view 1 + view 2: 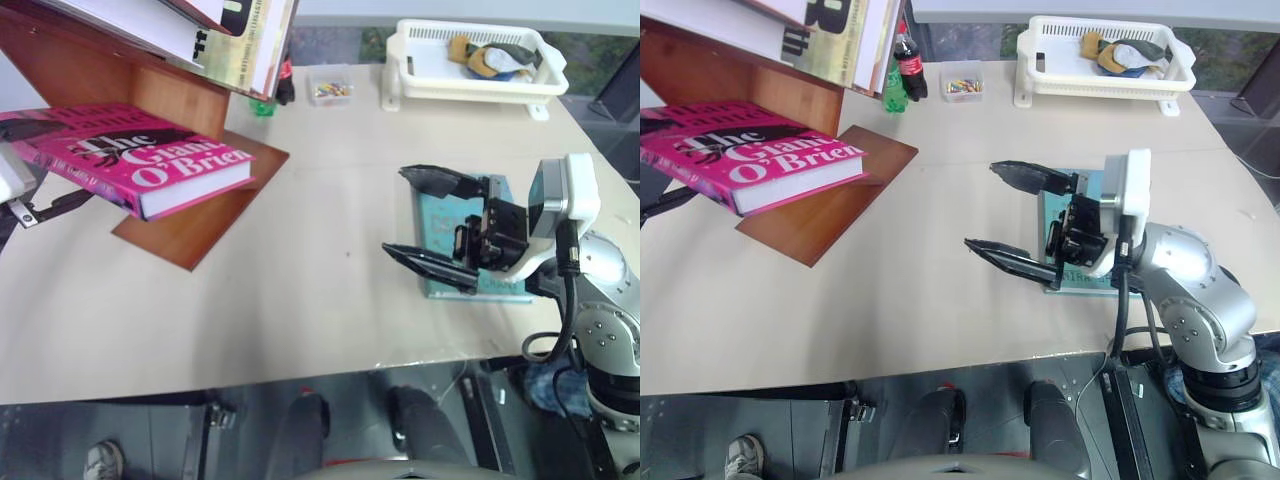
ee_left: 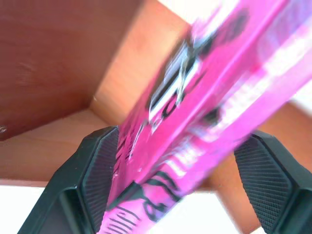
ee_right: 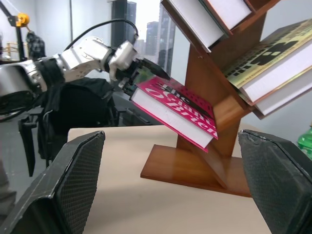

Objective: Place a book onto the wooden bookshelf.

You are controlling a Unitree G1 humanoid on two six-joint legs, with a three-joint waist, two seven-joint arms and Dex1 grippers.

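The pink book [image 1: 150, 160] lies front cover up on a slanted board of the wooden bookshelf [image 1: 200, 225] at the table's left. Its lower end sticks out over the shelf's base. My left gripper [image 2: 185, 195] is at the book's far end, open. The book's edge [image 2: 219, 97] runs between the fingers [image 2: 97, 180], close to one pad and apart from the other. The right wrist view shows the left gripper [image 3: 139, 73] at the upper corner of the book [image 3: 175, 109]. My right gripper [image 1: 395, 210] hovers open and empty over the table's right, pointing toward the shelf.
A teal book [image 1: 497, 285] lies flat on the table under my right hand. White and yellow-spined books [image 1: 240, 40] fill the shelf's upper boards. At the back stand a white basket [image 1: 470, 90], a small clear box [image 1: 330, 87] and a cola bottle [image 1: 908, 62].
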